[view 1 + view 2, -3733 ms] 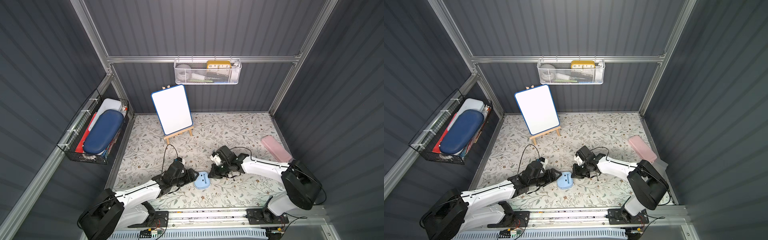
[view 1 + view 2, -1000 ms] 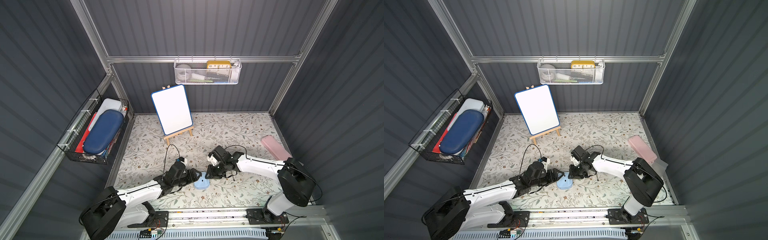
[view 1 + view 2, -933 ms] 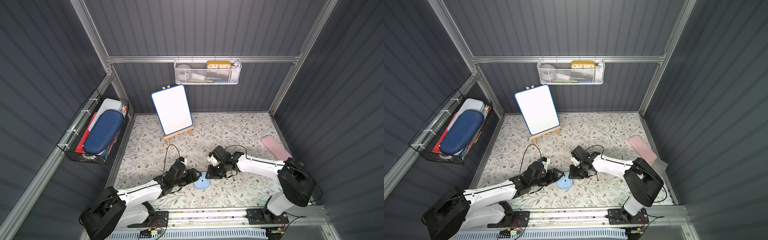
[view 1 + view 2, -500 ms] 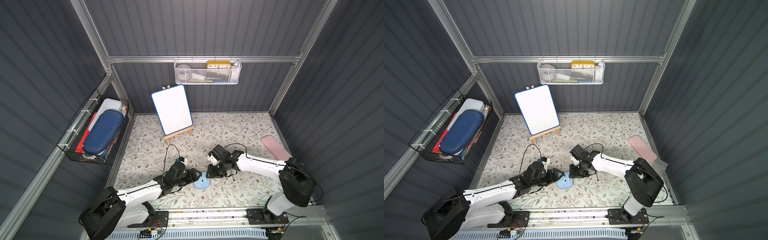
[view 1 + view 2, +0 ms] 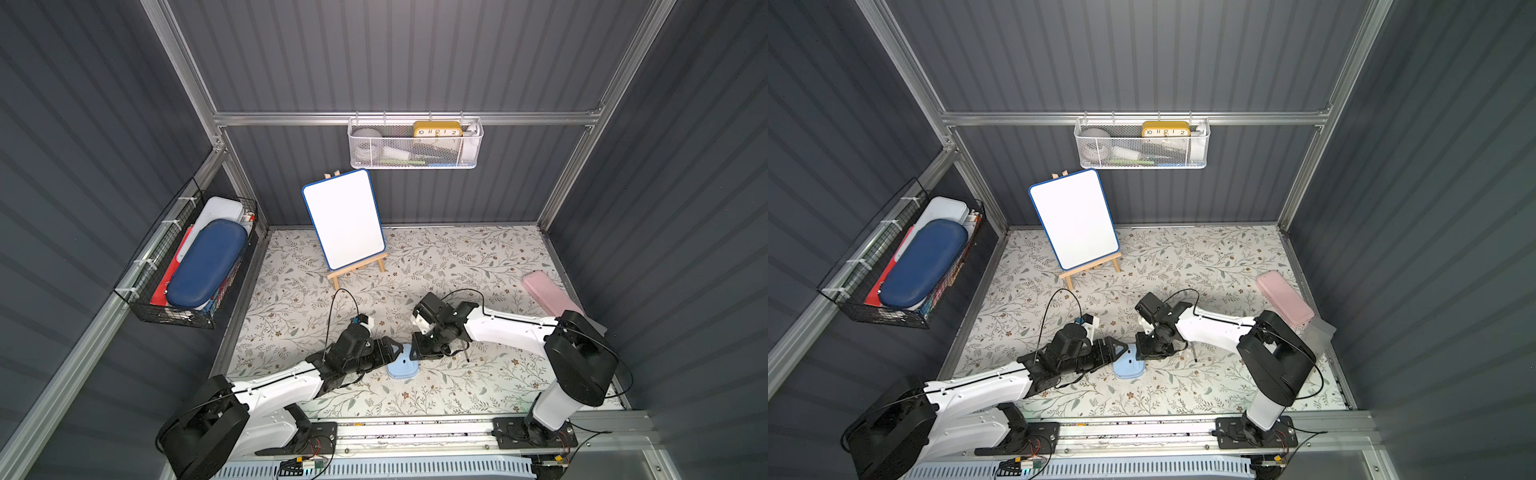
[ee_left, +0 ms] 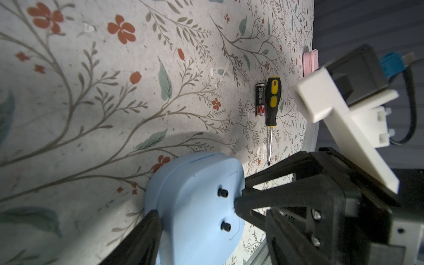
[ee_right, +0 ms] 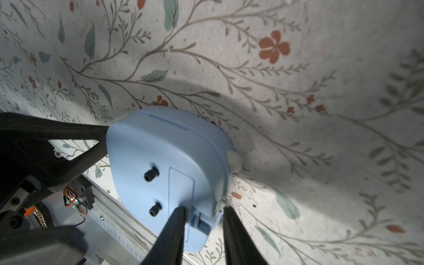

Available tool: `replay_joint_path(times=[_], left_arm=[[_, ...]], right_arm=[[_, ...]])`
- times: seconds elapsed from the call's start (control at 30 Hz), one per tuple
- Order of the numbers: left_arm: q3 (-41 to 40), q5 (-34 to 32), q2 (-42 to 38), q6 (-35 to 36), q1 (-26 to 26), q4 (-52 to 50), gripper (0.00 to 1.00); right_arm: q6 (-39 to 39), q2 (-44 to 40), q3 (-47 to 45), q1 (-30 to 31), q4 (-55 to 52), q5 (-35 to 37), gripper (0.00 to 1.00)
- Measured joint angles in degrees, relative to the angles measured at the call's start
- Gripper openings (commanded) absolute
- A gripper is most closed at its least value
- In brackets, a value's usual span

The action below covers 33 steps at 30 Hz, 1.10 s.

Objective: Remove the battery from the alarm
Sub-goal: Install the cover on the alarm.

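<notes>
We saw the alarm [image 5: 402,367] lying face down on the floral mat [image 5: 457,257] near the front edge, its plain blue back up, with two small black knobs [image 7: 151,176] beside a closed rectangular cover [image 7: 181,190].

The left gripper [image 6: 197,211] rested against its side: in its wrist view one dark finger [image 6: 146,229] pressed one edge of the casing, and the other finger [image 7: 75,137] stood clear, so the jaws stood wide, not closed on the alarm.

The right gripper [image 7: 204,213] came in from the other side. Its two fingers were part-way apart and straddled a corner of the alarm at the end of the cover, one tip [image 7: 176,220] resting on the back, the other [image 7: 231,220] just outside the rim. We could not tell whether they were squeezing the casing.

The battery [image 6: 260,99] lay on the mat outside the alarm, well apart from it, touching the black-and-yellow handle of a screwdriver [image 6: 271,101] and parallel to it. In both top views only the screwdriver's thin shaft [image 5: 464,353] showed, just past the right arm's wrist
</notes>
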Motion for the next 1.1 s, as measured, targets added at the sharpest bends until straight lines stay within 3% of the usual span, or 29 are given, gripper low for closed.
replay_joint_path(times=[0.37,1.1], left_arm=[[0.0,-0.04,-0.7,-0.13,0.0,-0.04,0.75],[0.0,-0.04,-1.14,-0.35,0.0,-0.04,0.76]], right_arm=[[0.94,-6.29,0.39,0.02,0.0,2.36,0.33],[0.81,-3.02,-2.16,-0.63,-0.17,0.0,0.32]])
